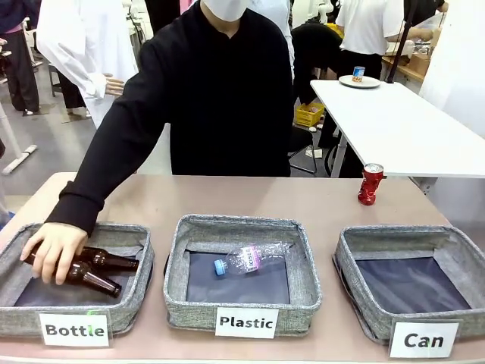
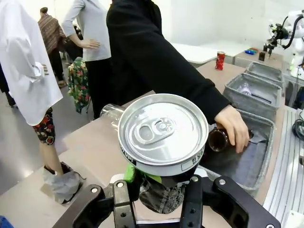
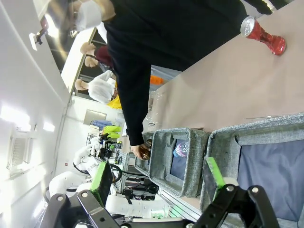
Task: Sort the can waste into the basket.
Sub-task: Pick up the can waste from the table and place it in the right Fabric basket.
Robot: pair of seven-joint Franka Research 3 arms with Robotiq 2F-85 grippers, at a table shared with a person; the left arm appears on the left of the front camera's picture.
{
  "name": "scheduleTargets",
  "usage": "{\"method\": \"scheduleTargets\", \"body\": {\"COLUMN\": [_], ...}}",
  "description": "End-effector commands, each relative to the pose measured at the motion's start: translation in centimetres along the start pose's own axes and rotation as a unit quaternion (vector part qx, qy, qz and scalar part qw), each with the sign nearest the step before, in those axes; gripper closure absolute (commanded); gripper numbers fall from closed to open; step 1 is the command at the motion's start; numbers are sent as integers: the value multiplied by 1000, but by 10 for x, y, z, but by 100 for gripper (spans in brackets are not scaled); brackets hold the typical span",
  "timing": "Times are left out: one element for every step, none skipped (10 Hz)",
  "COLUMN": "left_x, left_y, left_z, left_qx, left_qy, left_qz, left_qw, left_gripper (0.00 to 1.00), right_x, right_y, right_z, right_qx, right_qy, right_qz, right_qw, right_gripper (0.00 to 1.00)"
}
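Note:
My left gripper (image 2: 159, 186) is shut on a black-and-silver can (image 2: 161, 133), whose silver top with its pull tab faces the left wrist camera. It hangs above the table's left end. A red crushed can (image 1: 370, 184) stands upright on the table at the far right, beyond the basket labelled "Can" (image 1: 356, 250). That red can (image 3: 263, 35) also lies ahead of my right gripper (image 3: 159, 176), which is open with nothing between its green pads, high above the table and short of the Can basket (image 3: 266, 130). From the left wrist the Can basket (image 2: 266, 71) is the farthest one.
A person leans over the table, one hand (image 1: 54, 252) on brown bottles (image 1: 102, 269) inside the "Bottle" basket (image 1: 121, 307). The "Plastic" basket (image 1: 303, 280) in the middle holds a clear bottle (image 1: 248, 259). A clear plastic item (image 2: 111, 114) lies behind the held can.

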State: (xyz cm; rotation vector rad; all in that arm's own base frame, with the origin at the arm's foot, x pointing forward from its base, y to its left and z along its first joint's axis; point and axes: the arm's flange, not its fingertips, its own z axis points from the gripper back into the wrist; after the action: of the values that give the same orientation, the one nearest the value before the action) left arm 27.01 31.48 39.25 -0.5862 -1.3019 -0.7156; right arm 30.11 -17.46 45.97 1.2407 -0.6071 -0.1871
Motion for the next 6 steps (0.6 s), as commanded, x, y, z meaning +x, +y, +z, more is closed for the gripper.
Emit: {"method": "scheduleTargets", "body": {"left_x": [9, 12, 18, 28, 41, 52], "left_y": [10, 14, 15, 11, 7, 5], "left_z": [-1, -5, -13, -22, -35, -47], "left_qx": [-9, -10, -7, 3, 4, 4], "left_qy": [-3, 1, 11, 20, 34, 46], "left_qz": [-3, 1, 9, 2, -10, -17], "left_qw": [1000, 1000, 1000, 1000, 999, 999], "left_gripper": [100, 100, 100, 100, 100, 100], "right_x": [2, 2, 2, 2, 2, 2], "right_y": [0, 0, 0, 0, 0, 0], "right_z": [-2, -2, -2, -2, -2, -2], "right_qx": [13, 13, 13, 13, 13, 13], "right_qy": [-10, -10, -10, -10, -10, -10], "right_qz": [13, 13, 13, 13, 13, 13], "right_qw": [1000, 1000, 1000, 1000, 1000, 1000], "right_gripper": [0, 0, 0, 0, 0, 0]}}
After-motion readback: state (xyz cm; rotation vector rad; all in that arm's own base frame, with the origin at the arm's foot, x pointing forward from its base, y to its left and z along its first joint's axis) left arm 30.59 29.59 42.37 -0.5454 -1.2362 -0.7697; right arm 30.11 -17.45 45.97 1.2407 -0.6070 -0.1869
